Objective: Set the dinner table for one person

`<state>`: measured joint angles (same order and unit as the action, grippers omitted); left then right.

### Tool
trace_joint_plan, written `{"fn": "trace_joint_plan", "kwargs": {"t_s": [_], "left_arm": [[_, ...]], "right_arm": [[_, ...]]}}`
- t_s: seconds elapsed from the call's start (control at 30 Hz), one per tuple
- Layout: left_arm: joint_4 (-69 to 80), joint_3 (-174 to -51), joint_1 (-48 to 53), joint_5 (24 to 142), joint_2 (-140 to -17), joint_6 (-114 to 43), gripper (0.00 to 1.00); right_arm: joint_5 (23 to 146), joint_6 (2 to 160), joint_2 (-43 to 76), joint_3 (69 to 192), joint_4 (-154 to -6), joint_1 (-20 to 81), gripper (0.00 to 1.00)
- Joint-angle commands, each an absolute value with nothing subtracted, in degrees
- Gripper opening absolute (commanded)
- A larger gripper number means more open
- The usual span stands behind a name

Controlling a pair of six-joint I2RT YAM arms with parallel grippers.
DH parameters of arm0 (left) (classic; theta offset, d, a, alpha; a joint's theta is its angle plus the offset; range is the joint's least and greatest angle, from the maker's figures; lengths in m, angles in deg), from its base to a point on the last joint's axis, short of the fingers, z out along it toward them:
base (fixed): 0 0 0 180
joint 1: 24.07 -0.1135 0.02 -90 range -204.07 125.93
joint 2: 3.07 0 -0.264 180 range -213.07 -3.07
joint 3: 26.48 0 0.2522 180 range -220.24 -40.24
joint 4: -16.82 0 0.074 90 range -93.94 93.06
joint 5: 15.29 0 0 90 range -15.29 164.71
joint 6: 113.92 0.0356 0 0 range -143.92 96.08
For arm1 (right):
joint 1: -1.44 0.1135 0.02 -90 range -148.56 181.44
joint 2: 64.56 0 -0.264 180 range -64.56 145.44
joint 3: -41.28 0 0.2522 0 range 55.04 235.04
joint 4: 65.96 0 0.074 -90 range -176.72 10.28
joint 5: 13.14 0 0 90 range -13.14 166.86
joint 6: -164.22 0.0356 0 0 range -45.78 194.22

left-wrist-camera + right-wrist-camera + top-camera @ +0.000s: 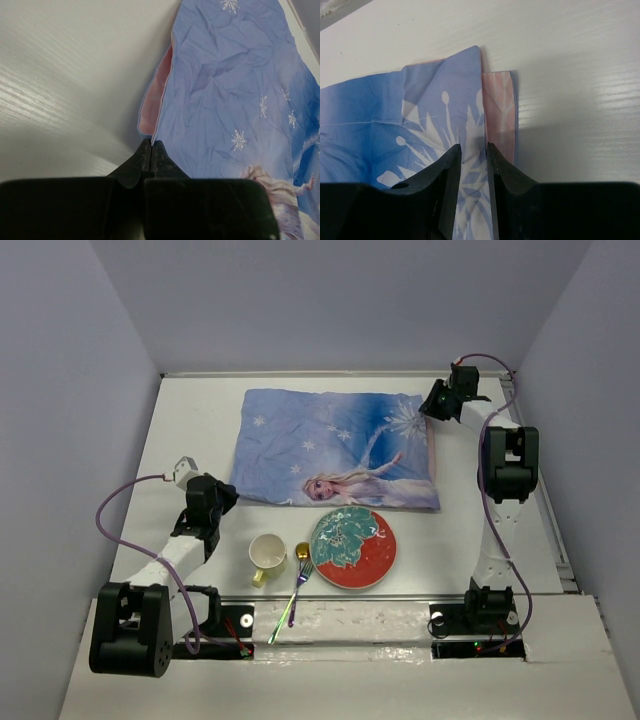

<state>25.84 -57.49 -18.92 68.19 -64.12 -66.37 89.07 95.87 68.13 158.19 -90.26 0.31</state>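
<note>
The blue princess-print cloth mat [335, 445] lies spread on the white dinner table [190, 430]. My left gripper [228, 498] is at the mat's near-left corner. In the left wrist view its jaws [151, 143] are shut, with the mat's edge [220, 100] running into them and the pink underside showing beside it. My right gripper [433, 405] is at the far-right corner. In the right wrist view it [472, 146] stands slightly open, straddling the mat [420, 110] where a pink underside strip is folded out.
Near the front edge stand a red-and-teal plate [353, 547] and a cream cup [268, 553]. A gold-bowled spoon [301, 555] and a second iridescent utensil [283, 612] lie between them. Grey walls enclose the table on three sides.
</note>
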Motion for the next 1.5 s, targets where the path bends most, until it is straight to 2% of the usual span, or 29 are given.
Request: {"fn": "trace_joint_plan", "kwargs": {"t_s": [0.0, 0.57, 0.67, 0.7, 0.8, 1.0, 1.47], "left_arm": [[28.4, -56.7, -18.8, 66.9, -62.7, -66.4, 0.0], [28.3, -56.1, -18.7, 66.6, -61.7, -66.5, 0.0], [28.4, -56.1, -18.7, 66.6, -62.0, -66.4, 0.0], [28.5, -56.0, -18.7, 66.5, -62.0, -66.5, 0.0], [28.4, -56.0, -18.7, 66.5, -62.0, -66.5, 0.0], [28.3, -55.7, -18.7, 66.2, -61.9, -66.3, 0.0], [27.3, -54.9, -18.8, 64.1, -60.9, -66.2, 0.0]], "right_arm": [[88.7, 96.7, 68.4, 159.9, -89.2, 0.6, 0.34], [86.1, 98.7, 70.1, 159.9, -89.7, 0.6, 0.33], [86.3, 98.7, 70.4, 160.1, -89.6, 0.6, 0.27], [86.5, 98.7, 70.5, 160.2, -89.6, 0.6, 0.17], [86.8, 98.8, 70.4, 160.5, -89.6, 0.6, 0.14], [87.2, 99.1, 69.5, 160.9, -89.2, 0.6, 0.01], [85.6, 96.0, 65.3, 159.6, -87.4, 0.6, 0.0]]}}
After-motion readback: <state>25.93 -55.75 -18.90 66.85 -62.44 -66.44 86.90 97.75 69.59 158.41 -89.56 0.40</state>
